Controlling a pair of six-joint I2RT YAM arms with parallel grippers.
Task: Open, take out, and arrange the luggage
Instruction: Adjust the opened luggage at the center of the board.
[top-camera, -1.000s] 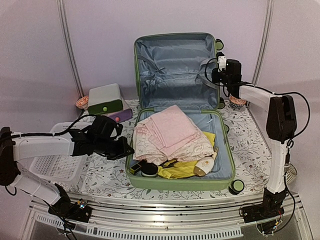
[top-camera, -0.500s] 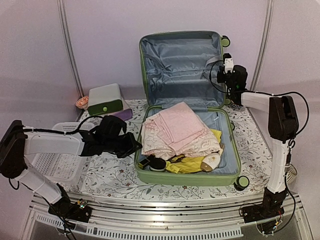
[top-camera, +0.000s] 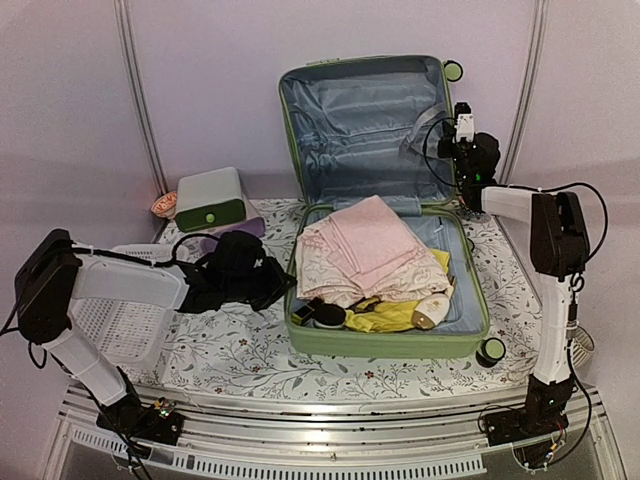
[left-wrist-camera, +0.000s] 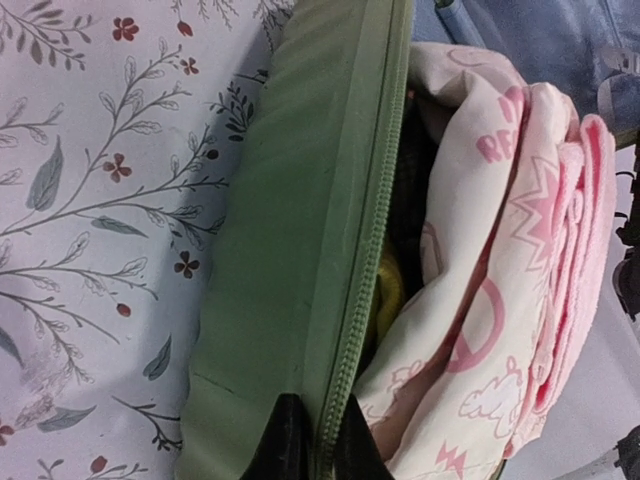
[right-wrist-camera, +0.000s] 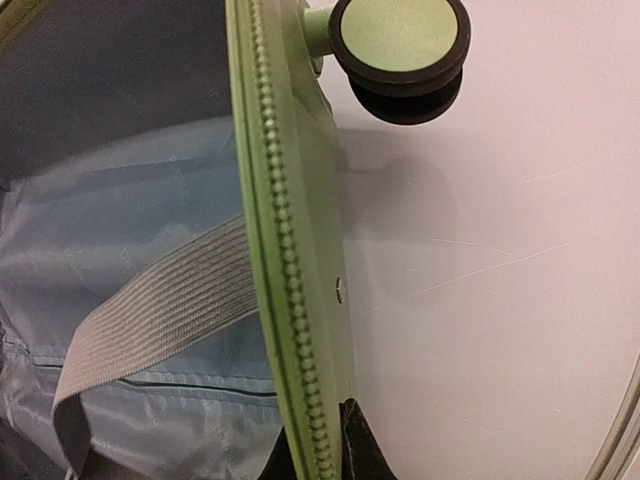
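The luggage (top-camera: 385, 342) lies open in the middle of the flowered worktop (top-camera: 230, 350), with its lid (top-camera: 360, 120) upright against the back wall. Folded pink clothes (top-camera: 365, 250) and a yellow garment (top-camera: 385, 318) are piled in the lower half. We see the left jaws pinched narrow on the left zipper rim — the right jaws grip the lid's right edge, below a wheel (right-wrist-camera: 400, 30). A white basket (top-camera: 115, 335) sits well left.
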